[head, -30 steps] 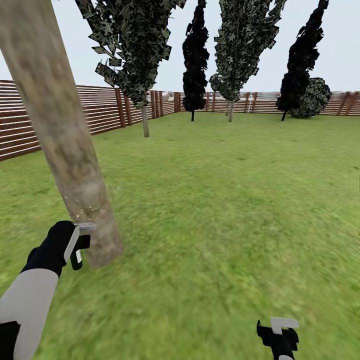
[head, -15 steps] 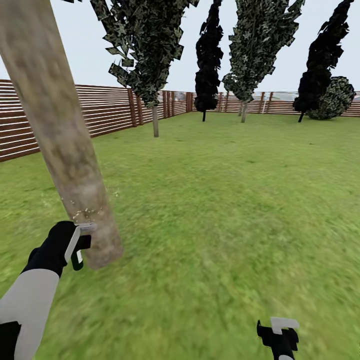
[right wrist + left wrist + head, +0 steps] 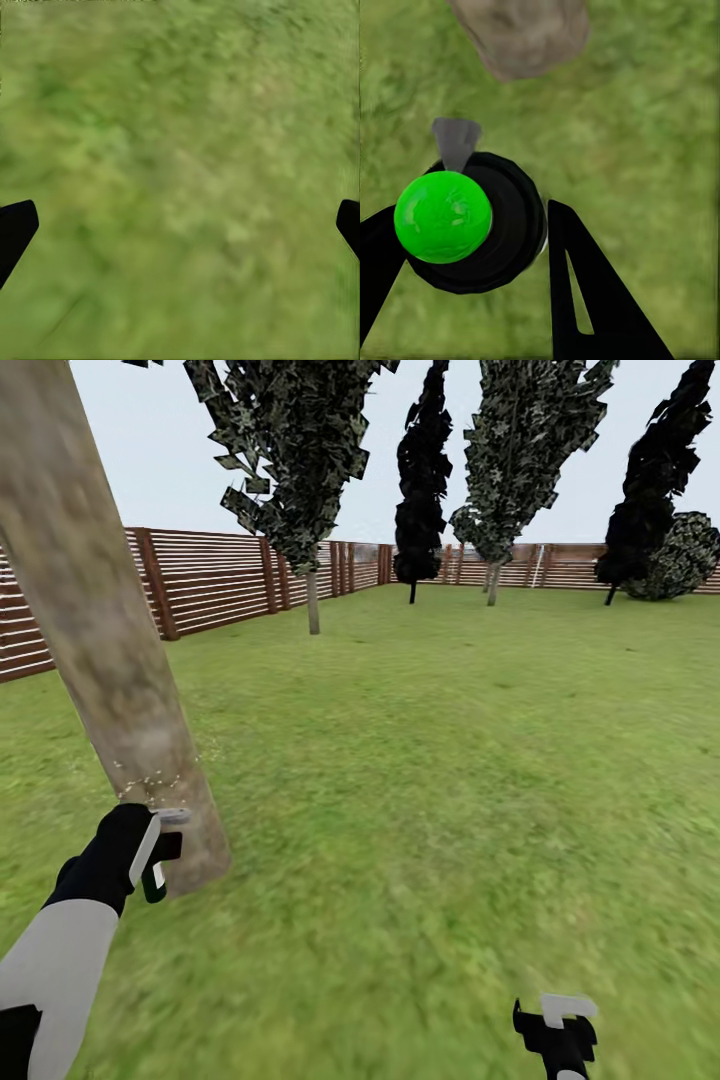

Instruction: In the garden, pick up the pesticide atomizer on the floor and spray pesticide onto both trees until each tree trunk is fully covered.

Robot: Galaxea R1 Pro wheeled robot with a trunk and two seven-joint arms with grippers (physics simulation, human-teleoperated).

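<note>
While the left gripper (image 3: pixel 160 850) pinched the atomizer (image 3: pixel 472 225) beside the trunk (image 3: pixel 110 660) | bottle judged light, stiff, slippery; grip its body | specks (image 3: pixel 150 778) on bark | right gripper (image 3: pixel 560 1020) spread over grass (image 3: pixel 180 180).

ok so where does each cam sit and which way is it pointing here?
Head: on the robot's head, facing forward and down over the lawn, tree trunk and fence; left gripper and right gripper show.
Left wrist: along the left gripper's fingers, down at the atomizer and grass.
Right wrist: along the open right gripper, down at grass.
Shared: head and left wrist both show the trunk.
</note>
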